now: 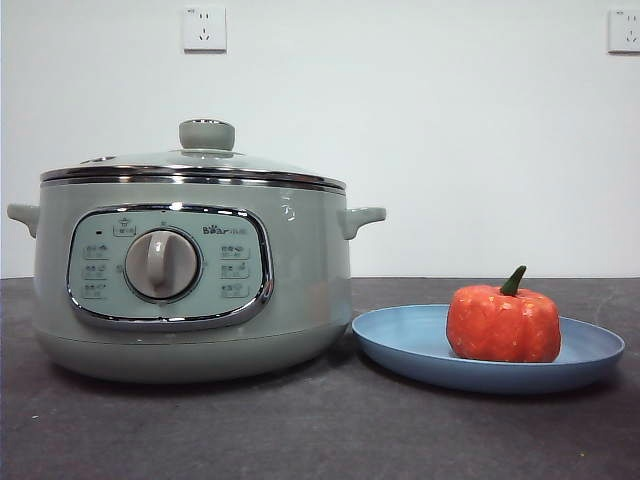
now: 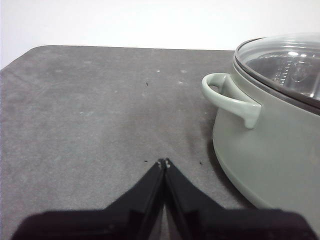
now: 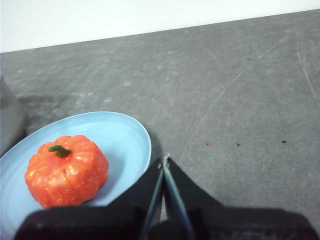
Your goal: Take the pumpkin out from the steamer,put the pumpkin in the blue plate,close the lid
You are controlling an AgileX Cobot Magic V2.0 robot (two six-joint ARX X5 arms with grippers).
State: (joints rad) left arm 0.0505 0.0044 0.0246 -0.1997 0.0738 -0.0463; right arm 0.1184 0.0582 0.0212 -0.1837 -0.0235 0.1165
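Note:
The orange-red pumpkin [image 1: 503, 322] with a green stem sits upright in the blue plate [image 1: 400, 345], to the right of the steamer [image 1: 190, 270]. The glass lid [image 1: 195, 165] with its pale green knob rests closed on the steamer. In the left wrist view my left gripper [image 2: 164, 163] is shut and empty above the table, beside the steamer's side handle [image 2: 227, 97]; the lid [image 2: 285, 65] shows there too. In the right wrist view my right gripper [image 3: 165, 160] is shut and empty, just beside the plate's rim [image 3: 142, 135], with the pumpkin [image 3: 66, 170] in the plate.
The dark grey table [image 1: 320, 440] runs under everything. A white wall with two power sockets [image 1: 204, 28] stands behind. Neither arm shows in the front view.

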